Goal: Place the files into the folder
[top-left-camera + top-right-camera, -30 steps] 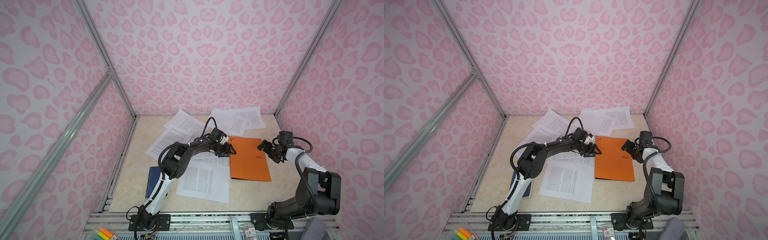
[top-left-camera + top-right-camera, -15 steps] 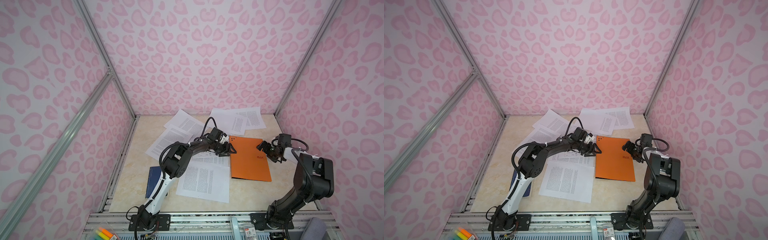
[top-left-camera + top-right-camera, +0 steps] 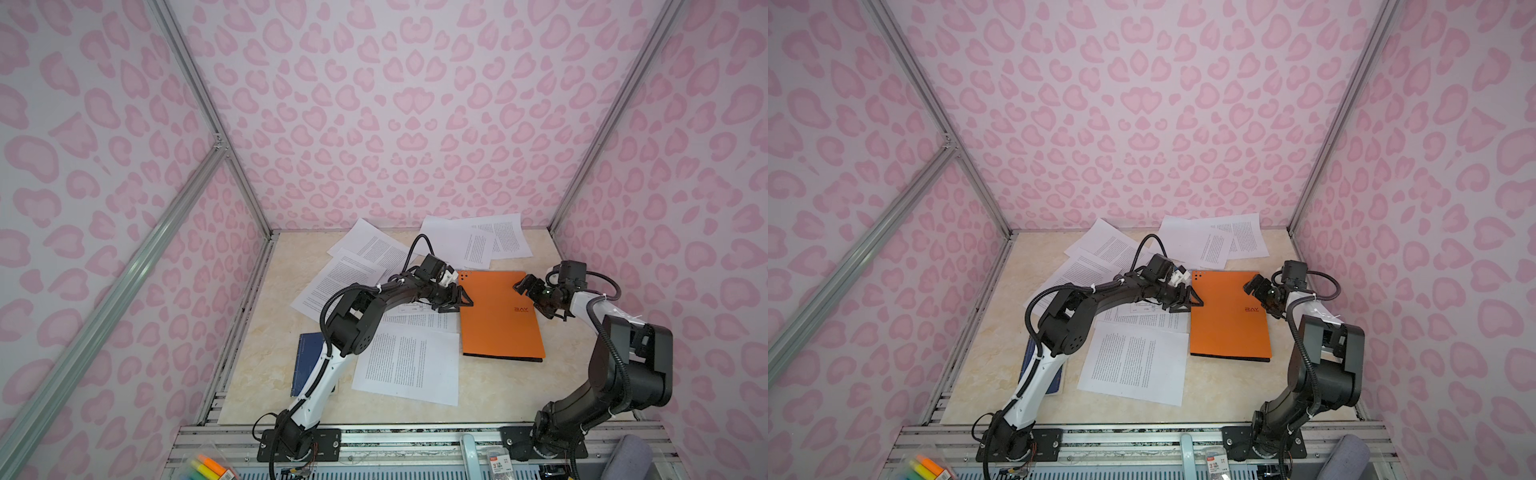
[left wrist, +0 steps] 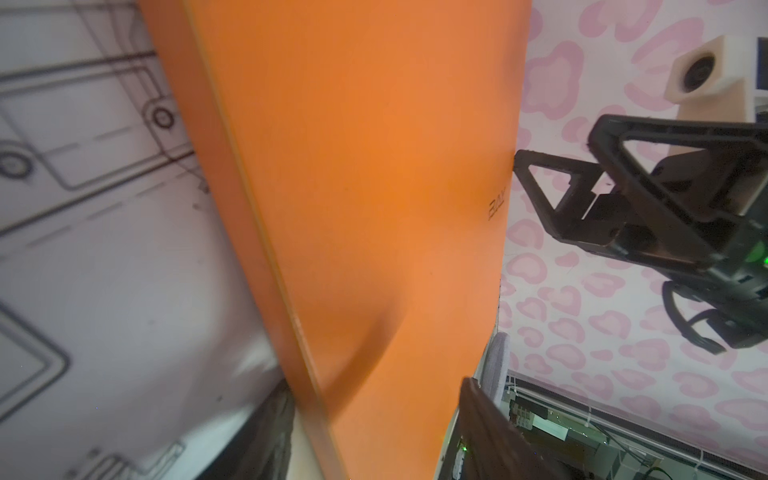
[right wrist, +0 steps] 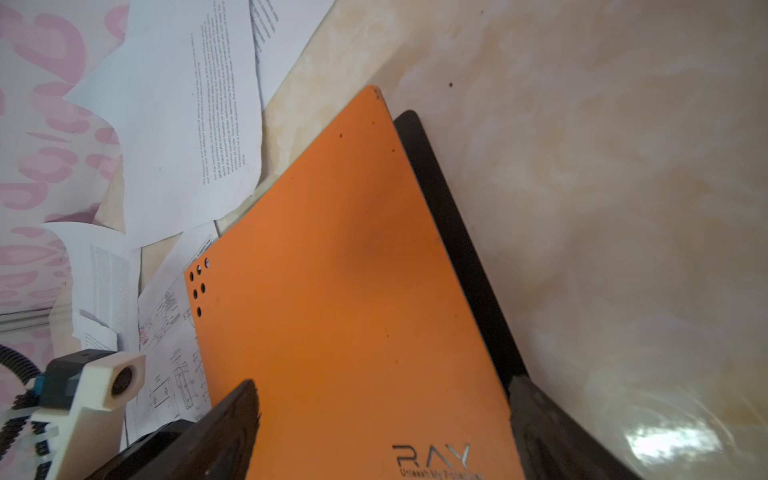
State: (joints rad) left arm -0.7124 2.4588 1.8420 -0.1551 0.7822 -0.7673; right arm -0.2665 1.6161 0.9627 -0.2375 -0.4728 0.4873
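Note:
The folder (image 3: 498, 320) lies closed on the table, orange side up, with a strip of black showing along its right edge (image 5: 457, 232). My left gripper (image 3: 455, 299) is open at its left edge, and that edge (image 4: 291, 324) runs between the fingers. My right gripper (image 3: 532, 299) stands wide open at the right edge near the logo (image 5: 432, 455). One finger (image 5: 232, 419) is over the orange cover, the other (image 5: 540, 415) beside the black strip. The files are loose printed sheets: one (image 3: 407, 365) in front, several (image 3: 349, 278) at the left and back (image 3: 494, 239), and a drawing sheet (image 4: 104, 166) under my left gripper.
A dark blue book (image 3: 307, 361) lies partly under my left arm at the front left. Pink patterned walls close in the table on three sides. A metal rail (image 3: 415, 432) runs along the front, with coloured markers (image 3: 208, 467) below it.
The right arm's elbow has risen and folded in, while its gripper stays at the folder's right edge with its jaws slightly narrower. The left arm has not moved.

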